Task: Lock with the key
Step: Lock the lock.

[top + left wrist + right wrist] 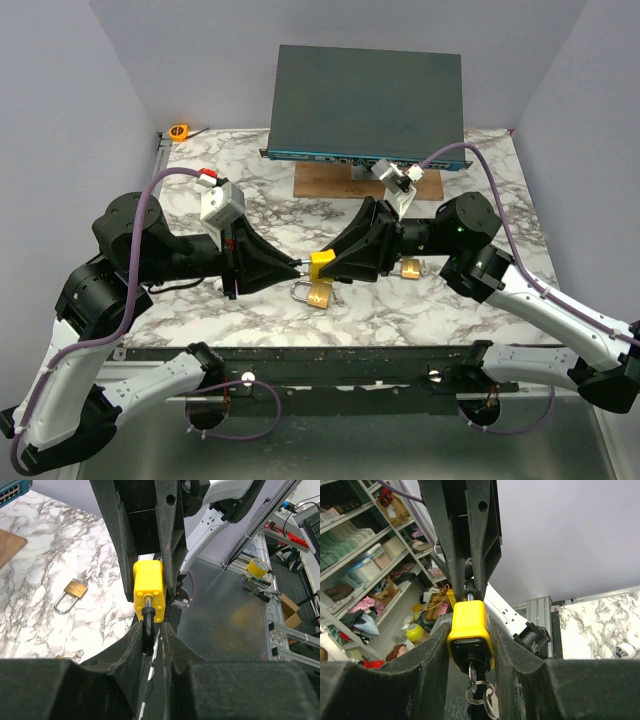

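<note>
A yellow padlock point(322, 264) is held in the air between both arms above the marble table point(470, 180). My right gripper point(334, 267) is shut on its yellow body point(470, 627). A key point(472, 671) with a ring and a second key sits in the keyhole on the underside. My left gripper point(300, 266) is shut on the padlock's black shackle point(147, 630), with the yellow body point(149, 589) just beyond its fingertips. In the right wrist view the left gripper's black fingers point(482, 535) reach in from above the padlock.
A brass padlock point(318, 295) lies on the table under the grippers, and another point(410, 268) to its right; one shows in the left wrist view point(72, 591). A dark network switch point(365, 100) on a wooden board point(325, 182) stands at the back. An orange tape roll point(179, 131) lies far left.
</note>
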